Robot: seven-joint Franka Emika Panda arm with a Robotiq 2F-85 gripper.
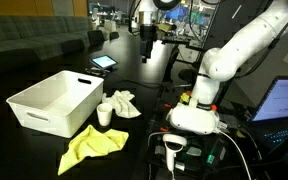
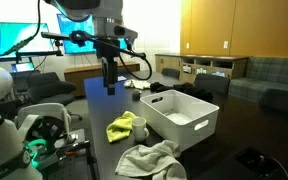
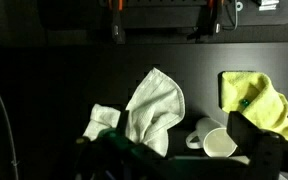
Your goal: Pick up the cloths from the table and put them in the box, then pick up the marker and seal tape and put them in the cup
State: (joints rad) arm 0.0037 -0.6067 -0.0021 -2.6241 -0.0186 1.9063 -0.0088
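On the black table (image 1: 154, 95), the white box (image 1: 54, 100) (image 2: 179, 118) stands open. Beside it are the small white cup (image 1: 105, 113) (image 3: 219, 143), the white cloth (image 1: 122, 102) (image 2: 152, 158) (image 3: 149, 105) and the yellow cloth (image 1: 92, 145) (image 2: 127, 127) (image 3: 256, 100). A small teal-green spot on the yellow cloth in the wrist view looks like a glare of light. I cannot see the seal tape. My gripper (image 1: 147, 48) (image 2: 108, 78) (image 3: 184, 162) hangs high above the table, open and empty, well clear of everything.
The robot's white base (image 1: 196, 115) stands at the table's edge with cables around it. A tablet (image 1: 103, 62) lies at the far side of the table, and a laptop screen (image 1: 284, 100) stands to the side. Sofas and desks stand behind.
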